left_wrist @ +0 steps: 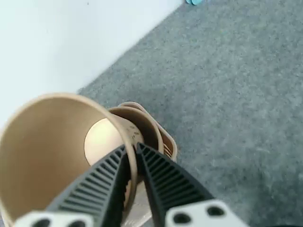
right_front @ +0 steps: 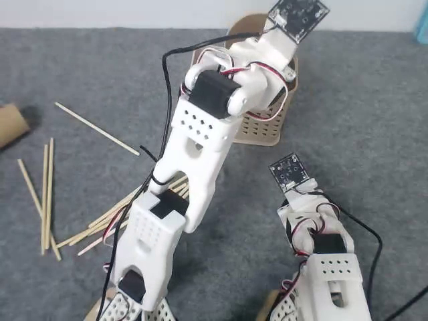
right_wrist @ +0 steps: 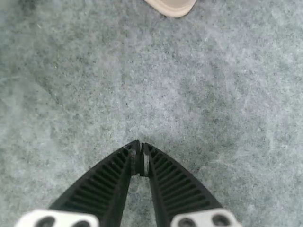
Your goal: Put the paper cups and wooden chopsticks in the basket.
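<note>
Overhead, the left arm, clutching a paper cup, half-hides the basket.

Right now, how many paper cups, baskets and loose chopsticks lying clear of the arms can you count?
Tan slatted basket: 1
Brown paper cups: 2, one pinched in the left gripper, one lying on the grey carpet; those nested in the basket I cannot count.
Thin wooden chopsticks clear of the arms: 4
Total: 7
</note>
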Motion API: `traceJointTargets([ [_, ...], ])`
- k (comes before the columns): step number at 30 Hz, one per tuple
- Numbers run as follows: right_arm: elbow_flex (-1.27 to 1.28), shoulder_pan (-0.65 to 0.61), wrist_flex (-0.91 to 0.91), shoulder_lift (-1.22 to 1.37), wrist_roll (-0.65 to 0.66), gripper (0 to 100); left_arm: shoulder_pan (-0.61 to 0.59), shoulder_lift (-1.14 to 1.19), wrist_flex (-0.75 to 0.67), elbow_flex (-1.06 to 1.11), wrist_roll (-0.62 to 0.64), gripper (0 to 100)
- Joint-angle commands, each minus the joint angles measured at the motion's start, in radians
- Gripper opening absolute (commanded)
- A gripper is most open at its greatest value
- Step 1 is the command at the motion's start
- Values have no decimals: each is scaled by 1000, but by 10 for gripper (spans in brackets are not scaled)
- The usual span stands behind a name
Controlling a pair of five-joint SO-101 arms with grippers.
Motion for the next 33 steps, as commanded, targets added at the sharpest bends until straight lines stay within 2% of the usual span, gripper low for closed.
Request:
traceJointTargets([
  [1,-8,5,-27,-22,14,7,29,-12,15,-35,-15,13],
  [7,-8,5,-27,-22,14,7,61,-6,31,-61,-15,13],
  [13,-8,7,-27,-22,14,7,15,-15,-23,-79,-17,18],
  [15,-8,7,-27,-22,14,7,-8,-26,-14,-114,-17,63],
  [20,-8,7,-27,-22,14,7,-26,-43,46,-179,-12,290],
  [22,-8,7,-27,-22,14,7,-26,-46,69,-209,-12,311],
  [27,-8,8,-27,-22,14,7,-34,-46,130,-348,-9,226],
  [31,-8,8,-27,-22,14,7,-115,-106,129,-326,8,88],
  [33,-8,8,-27,-22,14,7,-184,-149,129,-297,64,16],
])
